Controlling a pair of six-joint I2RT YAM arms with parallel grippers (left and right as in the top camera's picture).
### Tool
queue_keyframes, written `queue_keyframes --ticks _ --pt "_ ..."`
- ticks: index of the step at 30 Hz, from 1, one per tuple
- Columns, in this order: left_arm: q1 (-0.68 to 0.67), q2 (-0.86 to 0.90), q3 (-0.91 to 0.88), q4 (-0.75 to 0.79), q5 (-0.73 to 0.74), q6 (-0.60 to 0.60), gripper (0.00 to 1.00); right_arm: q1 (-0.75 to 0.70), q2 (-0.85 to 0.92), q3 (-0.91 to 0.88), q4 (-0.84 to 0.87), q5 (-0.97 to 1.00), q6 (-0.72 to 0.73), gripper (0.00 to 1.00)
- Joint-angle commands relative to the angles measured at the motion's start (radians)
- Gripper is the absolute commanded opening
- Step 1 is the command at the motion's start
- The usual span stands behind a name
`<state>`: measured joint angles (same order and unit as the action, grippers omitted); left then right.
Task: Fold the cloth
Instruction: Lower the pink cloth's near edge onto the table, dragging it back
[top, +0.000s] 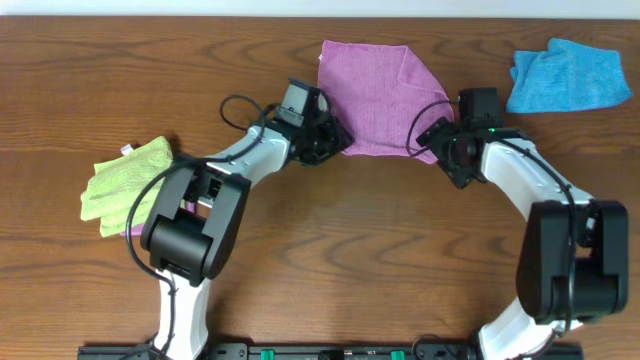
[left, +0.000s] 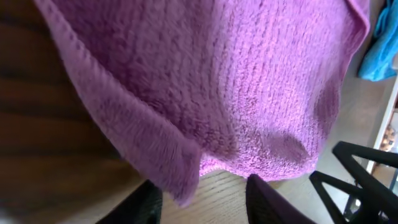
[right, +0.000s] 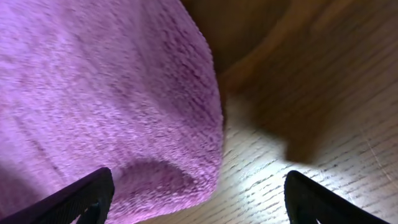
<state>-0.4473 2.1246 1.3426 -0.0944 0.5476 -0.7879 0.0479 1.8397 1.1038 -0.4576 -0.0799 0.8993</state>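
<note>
the cloth (top: 372, 95) lay spread on the table (top: 330, 260), far middle. left gripper (top: 336, 140) and right gripper (top: 440, 143) each straddled 1 near corner, jaws apart, apparently placed to pinch both corners for folding.

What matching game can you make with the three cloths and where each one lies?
Things:
1. purple cloth
2. green cloth
3. blue cloth

Places:
A. far back, on the robot's right side
B. in the middle, towards the back
C. on the robot's left side

Right pairs: 1-B, 2-C, 3-A
</note>
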Motion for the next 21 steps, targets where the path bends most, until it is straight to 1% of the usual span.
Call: queue_keyframes --ticks 1,4,5,7,10,16,21 --pt "-0.005 0.031 0.014 0.002 -0.031 0.000 0.37 -0.002 0.013 -0.009 0.003 0.008 0.011 0.87" --pt "-0.004 0.058 0.014 -0.003 -0.030 0.006 0.26 -0.002 0.013 -0.009 0.010 0.019 -0.013 0.85" --pt "-0.003 0.063 0.014 -0.006 -0.030 0.011 0.23 -0.002 0.013 -0.009 0.013 0.021 -0.023 0.82" --pt "-0.001 0.067 0.014 -0.006 -0.026 0.045 0.15 -0.002 0.013 -0.009 0.019 0.025 -0.035 0.75" --pt "0.008 0.067 0.014 -0.006 -0.026 0.078 0.06 -0.002 0.013 -0.009 0.034 0.032 -0.041 0.70" --pt "0.035 0.067 0.014 -0.006 -0.023 0.079 0.06 -0.003 0.021 -0.009 0.056 0.069 -0.044 0.69" --pt "0.037 0.067 0.014 -0.006 -0.023 0.086 0.06 -0.004 0.069 -0.009 0.087 0.065 -0.044 0.69"
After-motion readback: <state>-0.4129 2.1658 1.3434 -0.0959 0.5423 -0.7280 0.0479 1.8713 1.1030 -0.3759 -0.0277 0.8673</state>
